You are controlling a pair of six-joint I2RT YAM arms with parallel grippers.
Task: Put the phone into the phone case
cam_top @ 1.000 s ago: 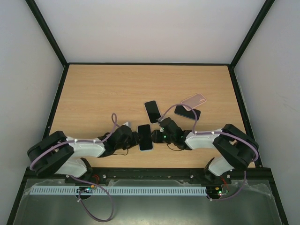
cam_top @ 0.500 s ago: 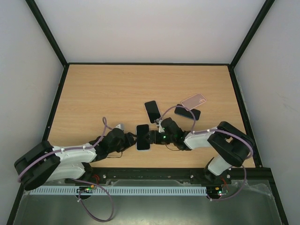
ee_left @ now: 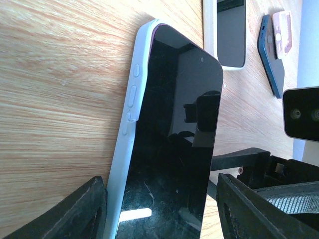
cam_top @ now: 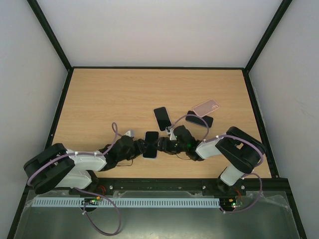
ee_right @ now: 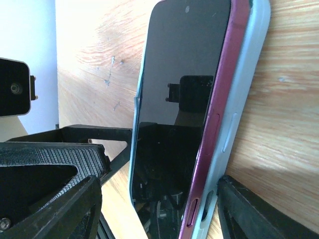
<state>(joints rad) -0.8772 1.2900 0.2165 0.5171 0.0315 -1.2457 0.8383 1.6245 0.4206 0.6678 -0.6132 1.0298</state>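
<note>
1. The black-screened, purple-rimmed phone (cam_top: pixel 151 144) sits screen-up in a pale blue-white plastic case (ee_left: pixel 130 114) on the wooden tabletop (cam_top: pixel 99 99).
2. It lies just beside a white-rimmed black phone (cam_top: pixel 161 118), on that phone's arm-base side.
3. The left gripper (ee_left: pixel 160 179) straddles it, and whether it is clenched cannot be told.
4. The right gripper (ee_right: pixel 159 181) straddles it released, with a gap beside one finger (ee_right: pixel 55 209).

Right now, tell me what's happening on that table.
Both arms meet at the near middle of the table over one phone. The left gripper and right gripper each set jaws either side of it; whether they squeeze is unclear. The phone lies screen up in a pale case, but its purple edge stands proud on one side, so it is not fully seated. Another phone and a pink case lie farther back.
</note>
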